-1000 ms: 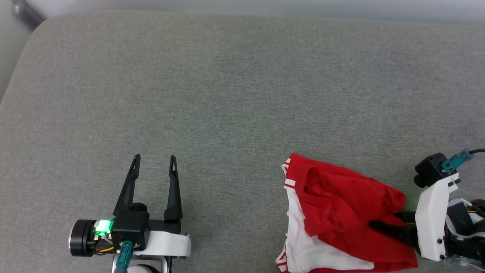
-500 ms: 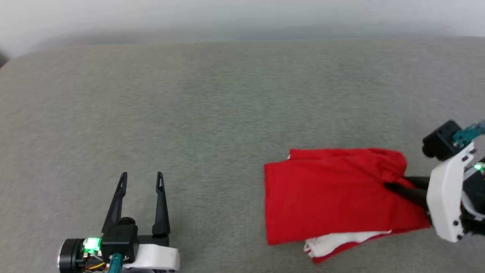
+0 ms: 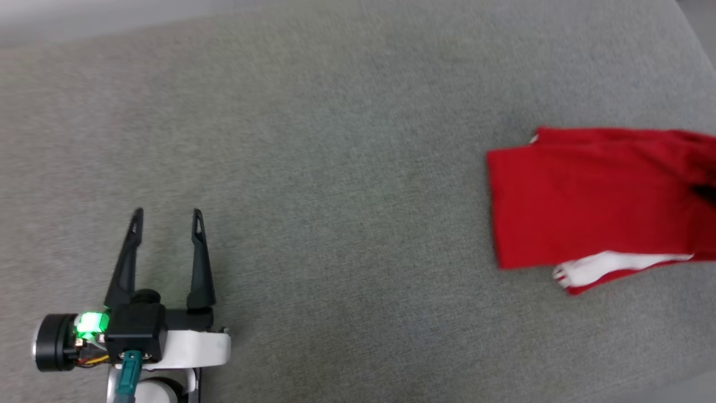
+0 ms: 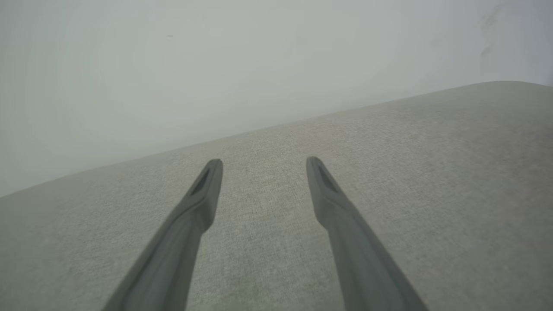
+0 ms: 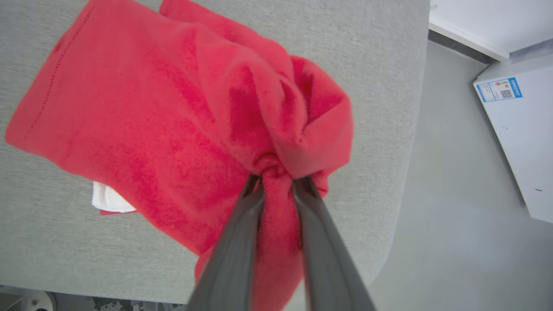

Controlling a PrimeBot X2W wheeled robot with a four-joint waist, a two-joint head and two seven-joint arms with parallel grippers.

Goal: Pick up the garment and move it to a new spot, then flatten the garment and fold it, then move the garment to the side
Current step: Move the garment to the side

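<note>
The right claw is clamped tight on a bunched fold of the garment, its fingers angled down toward the grey cushion. The red cloth lies folded at the cushion's right end, close to its rounded edge, with some white showing underneath. The left claw is held low over the cushion's near left part, its fingers spread wide and empty.

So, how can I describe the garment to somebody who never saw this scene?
Look at the wide grey cushion; near its right end lies the garment, a folded bright red cloth with white showing underneath. It is the sole red thing there, and the fingers of the right gripper pinch one bunched corner.
</note>
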